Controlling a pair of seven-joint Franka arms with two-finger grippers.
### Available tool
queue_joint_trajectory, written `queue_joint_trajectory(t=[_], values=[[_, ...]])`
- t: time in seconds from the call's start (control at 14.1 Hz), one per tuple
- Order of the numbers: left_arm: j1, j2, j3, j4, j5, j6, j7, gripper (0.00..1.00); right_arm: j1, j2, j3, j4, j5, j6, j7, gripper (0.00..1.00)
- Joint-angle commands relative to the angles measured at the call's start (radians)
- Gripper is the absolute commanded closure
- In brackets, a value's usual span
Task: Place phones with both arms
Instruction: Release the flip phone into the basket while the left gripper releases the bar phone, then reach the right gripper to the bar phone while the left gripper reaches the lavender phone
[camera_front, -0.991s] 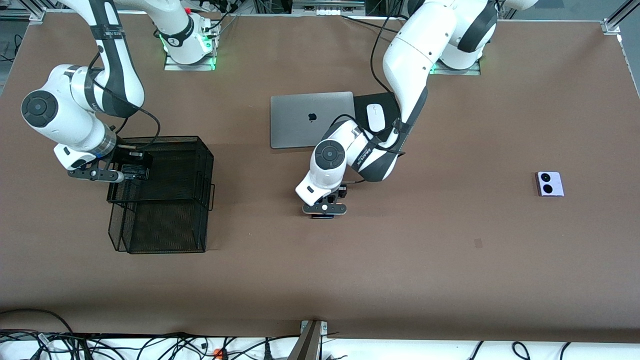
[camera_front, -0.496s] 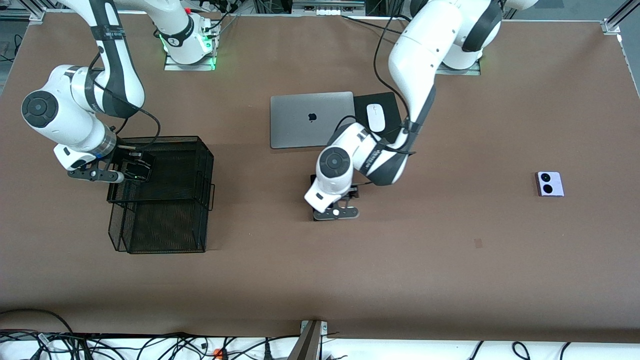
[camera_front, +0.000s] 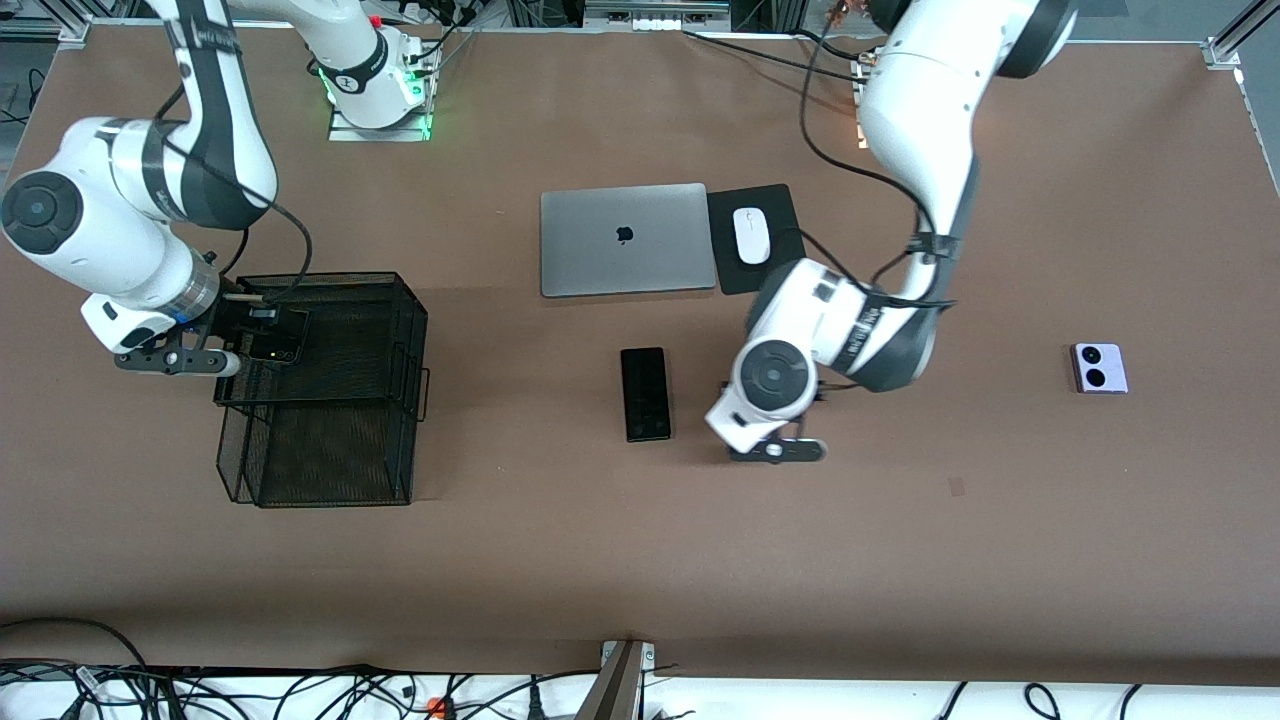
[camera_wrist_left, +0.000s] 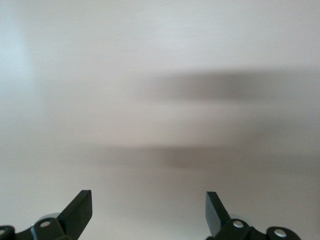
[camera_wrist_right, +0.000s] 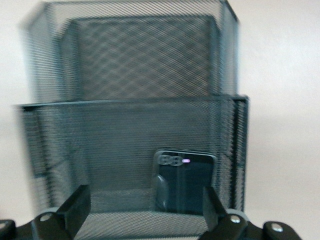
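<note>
A small dark grey flip phone (camera_front: 272, 338) lies in the upper tier of a black mesh basket (camera_front: 340, 280) at the right arm's end of the table. It shows in the right wrist view (camera_wrist_right: 185, 182) inside the basket (camera_wrist_right: 130, 102). My right gripper (camera_front: 215, 350) (camera_wrist_right: 145, 207) is open and empty over the basket's edge, apart from that phone. A long black slab phone (camera_front: 645, 393) lies flat mid-table. My left gripper (camera_front: 775, 450) (camera_wrist_left: 147, 210) is open and empty over bare table beside the slab. A lavender-white phone (camera_front: 1100, 368) with two black circles lies toward the left arm's end.
A closed silver laptop (camera_front: 622, 238) lies farther from the front camera than the slab. A white mouse (camera_front: 752, 235) sits on a black pad (camera_front: 780, 205) beside it. Cables run along the table's front edge.
My left gripper has moved off the black slab toward the left arm's end, leaving the slab uncovered on the table. My right arm has drawn back a little from the basket.
</note>
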Motion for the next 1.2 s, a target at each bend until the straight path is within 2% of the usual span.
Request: queue_joint_trajectory(t=[0.0,0.14,0.28,0.42,0.57,0.71,0.85,1.13], values=[[0.060,-0.139,-0.007,-0.210,0.083,0.018,0.141,0.00,0.058,0.129,0.043,0.203,0.067,-0.105,0.097,0.01],[0.134,-0.201,-0.007,-0.260,0.083,0.016,0.274,0.00,0.059,0.203,0.130,0.290,0.133,-0.096,0.226,0.01],[0.203,-0.262,-0.005,-0.323,0.091,0.022,0.369,0.00,0.061,0.304,0.222,0.397,0.144,-0.092,0.330,0.01],[0.299,-0.340,-0.008,-0.441,0.141,0.100,0.495,0.00,0.062,0.419,0.317,0.523,0.143,-0.072,0.448,0.01],[0.407,-0.402,-0.010,-0.545,0.141,0.203,0.575,0.00,0.091,0.504,0.377,0.554,0.134,0.070,0.524,0.01],[0.493,-0.410,-0.010,-0.570,0.143,0.242,0.643,0.00,0.137,0.570,0.381,0.553,0.132,0.216,0.561,0.01],[0.583,-0.414,-0.011,-0.618,0.143,0.332,0.696,0.00,0.171,0.642,0.381,0.557,0.135,0.294,0.567,0.01],[0.733,-0.431,-0.014,-0.744,0.140,0.571,0.787,0.00,0.179,0.694,0.397,0.559,0.140,0.382,0.565,0.01]])
